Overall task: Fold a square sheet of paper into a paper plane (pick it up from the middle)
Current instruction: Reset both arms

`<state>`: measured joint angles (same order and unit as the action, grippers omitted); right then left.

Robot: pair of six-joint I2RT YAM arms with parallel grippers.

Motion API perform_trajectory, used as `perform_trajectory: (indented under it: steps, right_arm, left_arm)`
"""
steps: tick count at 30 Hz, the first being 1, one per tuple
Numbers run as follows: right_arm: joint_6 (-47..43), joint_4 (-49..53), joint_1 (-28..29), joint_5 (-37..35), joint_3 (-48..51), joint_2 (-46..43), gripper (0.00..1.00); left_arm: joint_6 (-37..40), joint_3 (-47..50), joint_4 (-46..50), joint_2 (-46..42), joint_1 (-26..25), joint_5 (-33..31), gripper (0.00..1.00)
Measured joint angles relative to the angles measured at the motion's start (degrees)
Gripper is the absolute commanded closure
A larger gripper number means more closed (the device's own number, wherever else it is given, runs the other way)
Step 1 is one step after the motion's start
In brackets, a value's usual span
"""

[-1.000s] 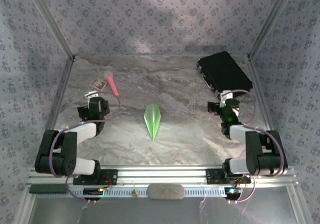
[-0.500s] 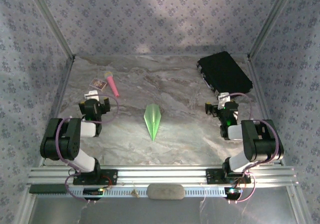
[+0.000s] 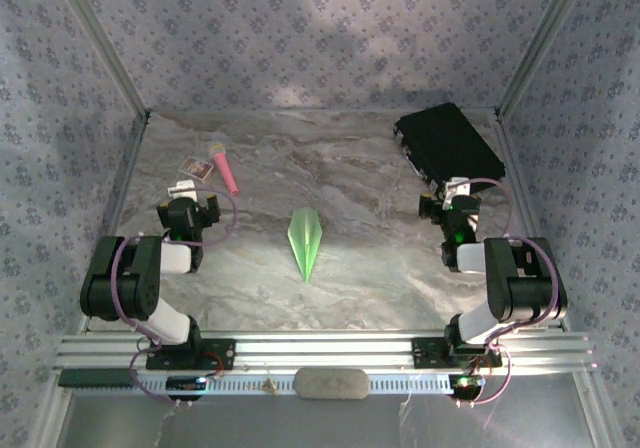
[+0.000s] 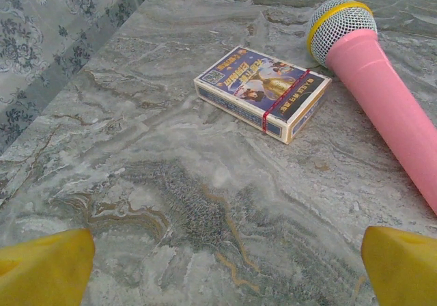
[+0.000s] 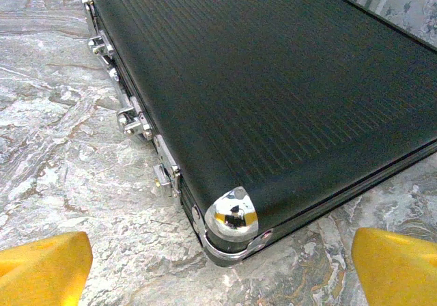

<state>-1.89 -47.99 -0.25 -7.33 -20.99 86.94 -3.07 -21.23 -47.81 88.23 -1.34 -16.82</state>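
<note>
On the marbled table (image 3: 370, 168), a pink microphone (image 4: 382, 87) with a yellow-ringed mesh head lies just beside a small red-banded picture card box (image 4: 263, 91) at back left, while a closed black case (image 5: 273, 80) with chrome latches sits back right.

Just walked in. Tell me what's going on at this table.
A folded lime-green paper plane lies in the middle of the marble table, with nothing touching it. The left gripper is open and empty, facing a small card box and a pink microphone. The right gripper is open too, facing a black case.
</note>
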Motion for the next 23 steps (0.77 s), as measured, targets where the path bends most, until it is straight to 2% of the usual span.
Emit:
perform_trajectory:
  steps: [8, 15, 23]
  right_arm:
    - [0.02, 0.00, 0.00, -0.04, 0.00, 0.00, 0.01]
    - [0.15, 0.00, 0.00, -0.44, 0.00, 0.00, 0.01]
    - [0.15, 0.20, -0.02, -0.17, 0.00, 0.00, 0.01]
  left_arm:
    - [0.09, -0.11, 0.02, 0.02, -0.04, 2.08, 0.00]
    - [1.55, -0.59, 0.26, 0.02, 0.11, 8.33, 0.00]
    - [1.57, -1.03, 1.03, 0.02, 0.72, 10.08, 0.00]
